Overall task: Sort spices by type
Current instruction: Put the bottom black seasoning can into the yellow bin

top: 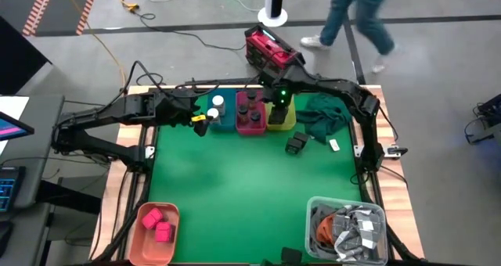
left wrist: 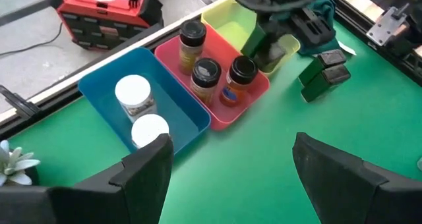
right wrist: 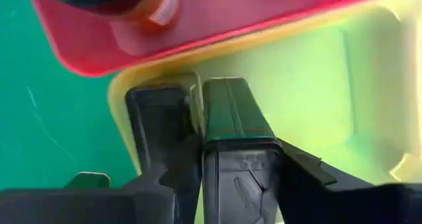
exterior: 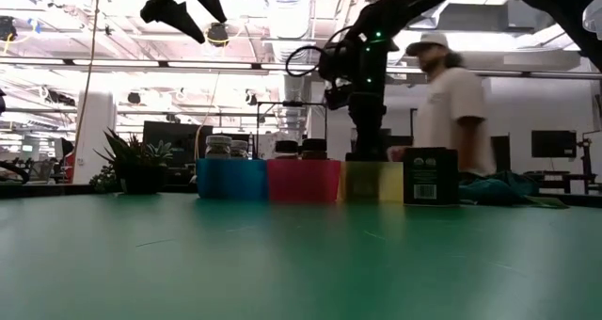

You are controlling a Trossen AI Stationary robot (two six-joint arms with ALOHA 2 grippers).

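Note:
Three bins stand in a row at the table's far side. The blue bin (top: pixel 222 119) holds two white-capped jars (left wrist: pixel 134 92). The red bin (top: pixel 250 124) holds three dark-capped jars (left wrist: pixel 206 71). My right gripper (top: pixel 278 102) reaches down into the yellow bin (top: pixel 286 124), shut on a black box (right wrist: pixel 231 118). Two other black boxes stand on the mat near the yellow bin. Two pink blocks (top: pixel 157 224) lie in a salmon tray. My left gripper (left wrist: pixel 231 165) hovers open above the mat beside the blue bin. My right gripper pinches the black box's upper end (right wrist: pixel 241 174) between its two fingers, coming from above and pointing down. The box stands upright inside the yellow bin (right wrist: pixel 316 92), close to the wall next to the red bin. I cannot tell whether it touches the bin's floor.
A dark green cloth (top: pixel 325 113) lies right of the yellow bin. A clear tub (top: pixel 348 228) of grey packets with orange cord sits at the near right corner. The mat's middle (top: pixel 235 180) is bare. A person walks on the floor beyond the far edge.

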